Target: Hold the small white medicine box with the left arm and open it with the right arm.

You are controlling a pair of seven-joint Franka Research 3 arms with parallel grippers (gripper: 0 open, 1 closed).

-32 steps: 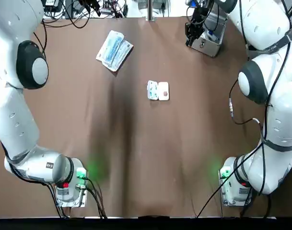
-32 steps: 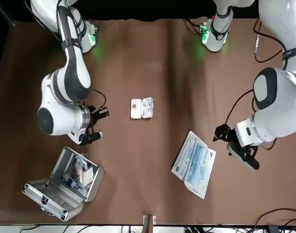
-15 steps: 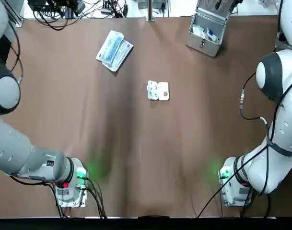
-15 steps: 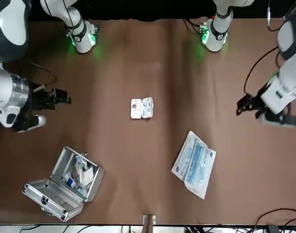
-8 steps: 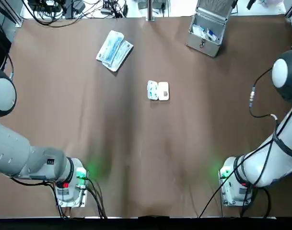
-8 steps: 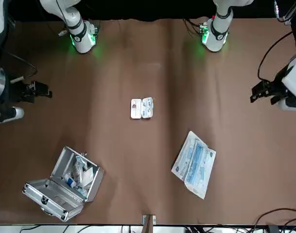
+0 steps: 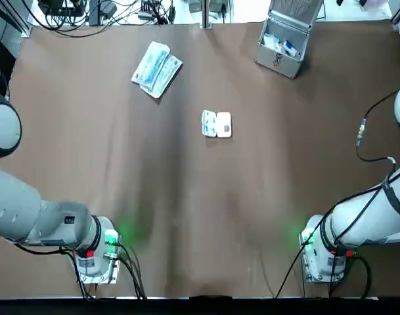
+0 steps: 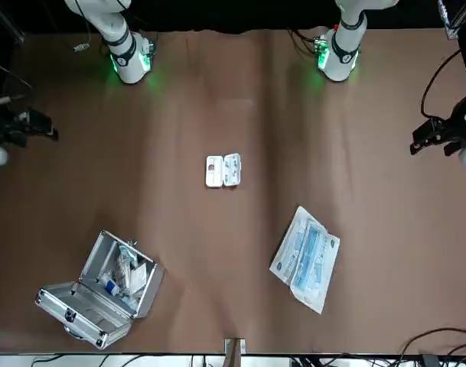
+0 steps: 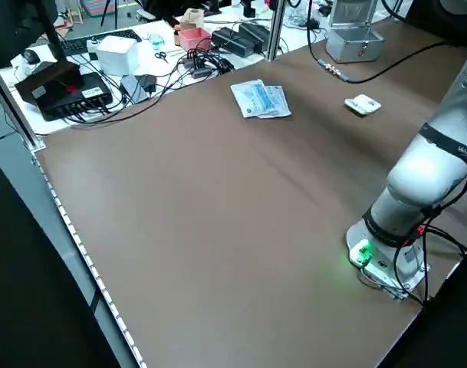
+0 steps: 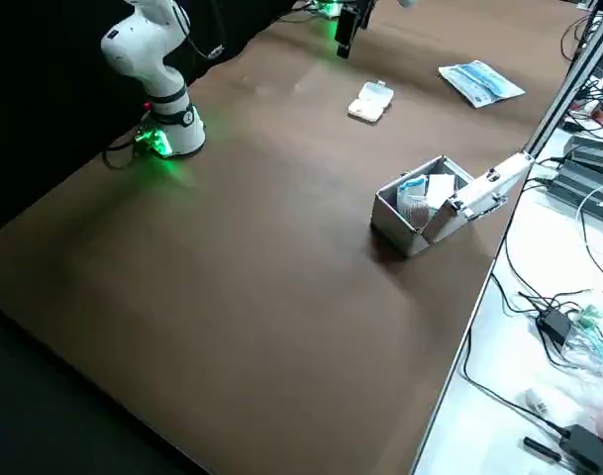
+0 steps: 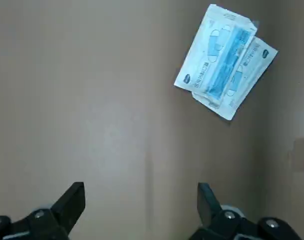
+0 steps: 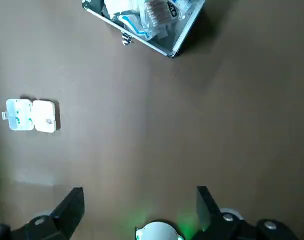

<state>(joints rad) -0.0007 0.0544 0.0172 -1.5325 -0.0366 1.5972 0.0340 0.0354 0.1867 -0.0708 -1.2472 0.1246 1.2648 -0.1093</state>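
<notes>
We find the left gripper (image 11: 141,190) spread empty near the left edge of the worktop (image 7: 186,210), masks (image 7: 156,69) by the far edge, the box (image 7: 217,124) mid-worktop (lid flat open), a case (image 7: 283,41) at the far right corner, the right gripper (image 12: 139,192) spread empty near the right edge.

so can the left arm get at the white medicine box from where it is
Probably yes: the medicine box lies alone on bare table, nothing beside it, and the left gripper hangs open off to the side.
</notes>
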